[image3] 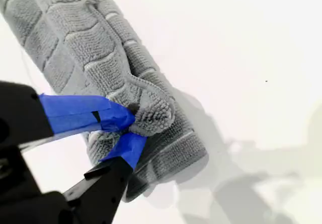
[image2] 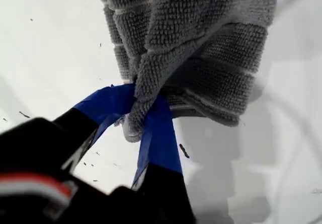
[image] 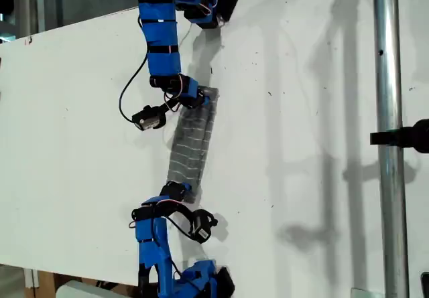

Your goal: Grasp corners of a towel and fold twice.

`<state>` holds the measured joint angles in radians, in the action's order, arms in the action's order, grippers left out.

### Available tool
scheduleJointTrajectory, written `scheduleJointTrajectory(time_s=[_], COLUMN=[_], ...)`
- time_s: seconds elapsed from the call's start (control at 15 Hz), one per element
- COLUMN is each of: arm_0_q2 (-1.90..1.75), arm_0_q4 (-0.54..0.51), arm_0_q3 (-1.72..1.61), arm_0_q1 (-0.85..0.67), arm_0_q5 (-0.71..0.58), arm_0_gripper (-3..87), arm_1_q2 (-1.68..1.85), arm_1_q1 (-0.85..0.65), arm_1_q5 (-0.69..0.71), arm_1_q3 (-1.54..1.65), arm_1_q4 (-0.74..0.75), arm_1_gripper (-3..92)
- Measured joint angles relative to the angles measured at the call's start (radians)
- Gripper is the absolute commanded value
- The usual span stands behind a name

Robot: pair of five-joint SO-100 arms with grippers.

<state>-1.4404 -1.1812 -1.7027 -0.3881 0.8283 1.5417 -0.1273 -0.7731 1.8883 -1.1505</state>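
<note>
White table [image: 80,144]: bearing grey striped towel [image: 193,144], folded into narrow strip between both arms, mid-table in exterior view. My first gripper [image2: 143,114]: clenched on one towel end. My second gripper [image3: 132,126]: clenched on a bunched corner [image3: 153,114].

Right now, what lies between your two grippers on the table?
Only the towel, a long narrow strip running from one gripper to the other, each pinching an end. The exterior view shows it; nothing else lies between them.
</note>
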Motion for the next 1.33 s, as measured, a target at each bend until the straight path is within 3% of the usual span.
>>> scheduleJointTrajectory(time_s=[0.2,0.27,0.47,0.67,1.0,1.13,1.33], arm_0_q2=[-0.026,-0.058,-0.144,-0.21,-0.589,-0.796,-1.267], arm_0_q4=[0.003,0.003,-0.071,-0.219,-0.313,-0.281,-0.052], arm_0_q3=[-0.077,-0.107,-0.14,-0.127,-0.19,-0.33,-0.735], arm_0_q1=[-0.029,-0.041,-0.064,-0.074,-0.069,-0.015,0.181], arm_0_q5=[0.012,0.009,0.072,0.087,0.152,0.202,0.295], arm_0_gripper=[-1.0,3.9,15.2,13.7,11.8,10.6,2.4], arm_1_q2=[-0.018,-0.018,0.014,0.212,0.672,0.87,1.072], arm_1_q1=[0.005,0.005,-0.002,-0.06,-0.175,-0.14,0.012], arm_1_q5=[-0.006,-0.008,-0.043,-0.057,-0.179,-0.327,-0.617], arm_1_q3=[0.0,0.0,0.0,0.0,0.264,0.368,0.551], arm_1_q4=[0.037,0.021,-0.126,-0.291,-0.413,-0.423,-0.394], arm_1_gripper=[0.8,15.7,27.4,28.5,29.6,30.2,30.4])
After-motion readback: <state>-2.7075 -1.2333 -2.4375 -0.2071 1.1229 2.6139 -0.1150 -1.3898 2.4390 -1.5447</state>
